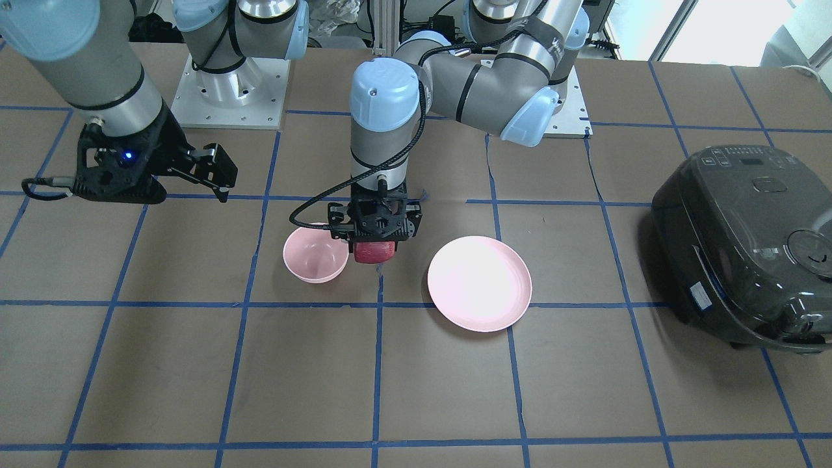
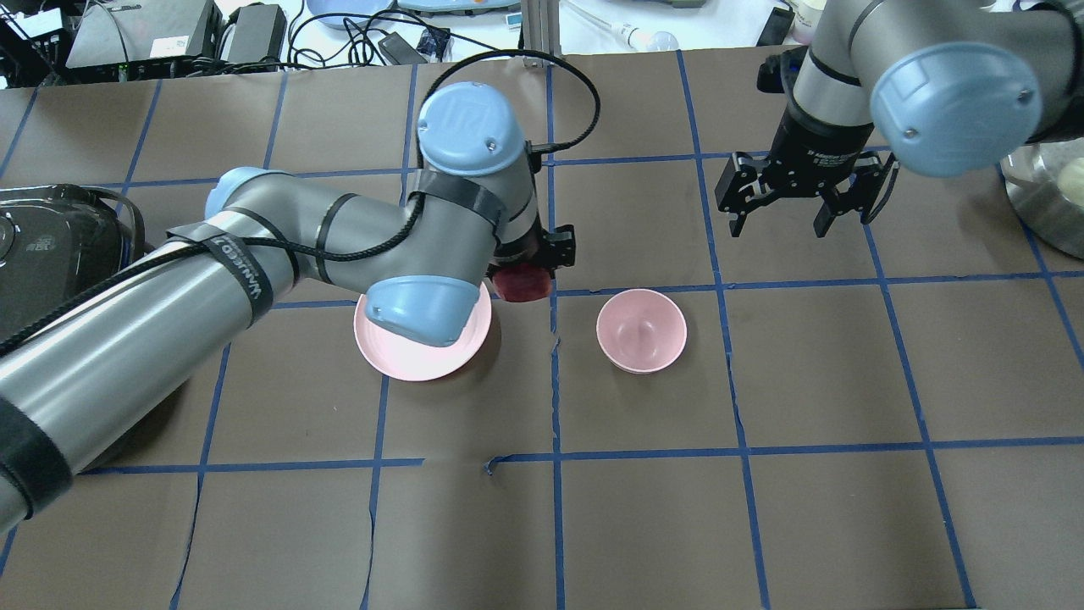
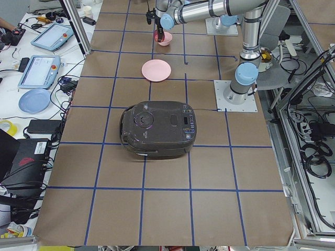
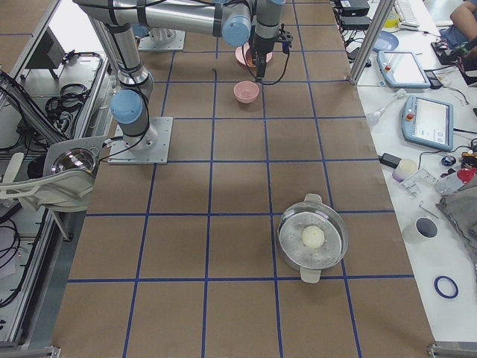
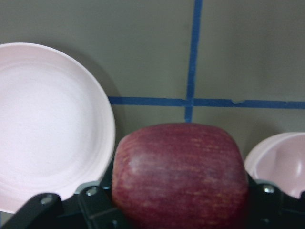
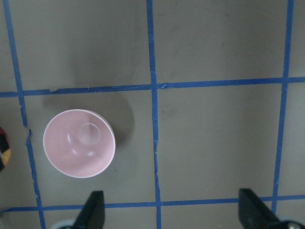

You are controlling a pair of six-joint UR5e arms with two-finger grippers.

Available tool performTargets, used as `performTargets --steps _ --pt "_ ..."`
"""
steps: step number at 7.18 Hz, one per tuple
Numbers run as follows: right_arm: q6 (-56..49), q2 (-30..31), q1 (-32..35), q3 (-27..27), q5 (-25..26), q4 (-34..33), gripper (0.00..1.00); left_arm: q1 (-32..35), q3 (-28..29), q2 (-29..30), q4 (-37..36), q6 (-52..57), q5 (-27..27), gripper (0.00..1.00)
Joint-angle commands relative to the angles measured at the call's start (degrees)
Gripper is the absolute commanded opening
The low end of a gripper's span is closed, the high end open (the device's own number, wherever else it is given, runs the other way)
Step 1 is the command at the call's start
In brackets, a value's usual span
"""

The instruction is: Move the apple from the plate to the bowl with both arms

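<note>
My left gripper (image 1: 375,250) is shut on the dark red apple (image 1: 374,252) and holds it above the table between the plate and the bowl. The apple fills the lower left wrist view (image 5: 180,174) and shows in the overhead view (image 2: 521,284). The wide pink plate (image 1: 479,283) is empty; it also shows in the overhead view (image 2: 398,352) and the left wrist view (image 5: 47,124). The small pink bowl (image 1: 316,253) is empty, also in the overhead view (image 2: 641,329) and the right wrist view (image 6: 79,143). My right gripper (image 2: 783,224) is open and empty, raised beyond the bowl.
A dark rice cooker (image 1: 747,244) stands at my left end of the table. A steel pot (image 4: 312,236) with a pale round item inside stands at my right end. Blue tape lines grid the brown table.
</note>
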State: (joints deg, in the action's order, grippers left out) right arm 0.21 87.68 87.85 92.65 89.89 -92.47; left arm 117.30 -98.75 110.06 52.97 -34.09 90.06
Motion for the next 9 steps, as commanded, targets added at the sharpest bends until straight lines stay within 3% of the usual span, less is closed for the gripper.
performTargets --steps 1,3,4,6,7,9 --pt "0.3 2.0 -0.1 -1.3 0.5 0.8 1.0 4.5 0.8 4.6 -5.1 -8.3 0.0 0.1" --pt "0.2 2.1 -0.1 -1.9 6.7 1.2 1.0 5.7 0.8 8.0 -9.4 -12.0 -0.7 0.13" --pt "0.1 2.2 0.0 -1.9 7.0 1.2 1.0 6.5 0.8 8.7 -9.4 -12.6 -0.7 0.19" --pt "0.1 2.8 0.2 -2.2 6.4 1.4 1.0 6.8 0.8 9.4 -9.5 -11.5 -0.6 0.87" --pt "0.1 4.1 0.4 -1.7 4.8 1.7 1.0 6.8 0.7 8.9 -9.5 -10.2 -0.3 1.0" --pt "0.1 4.3 0.8 -1.4 3.0 1.9 1.0 6.6 0.7 6.6 -8.8 -9.5 -0.4 1.0"
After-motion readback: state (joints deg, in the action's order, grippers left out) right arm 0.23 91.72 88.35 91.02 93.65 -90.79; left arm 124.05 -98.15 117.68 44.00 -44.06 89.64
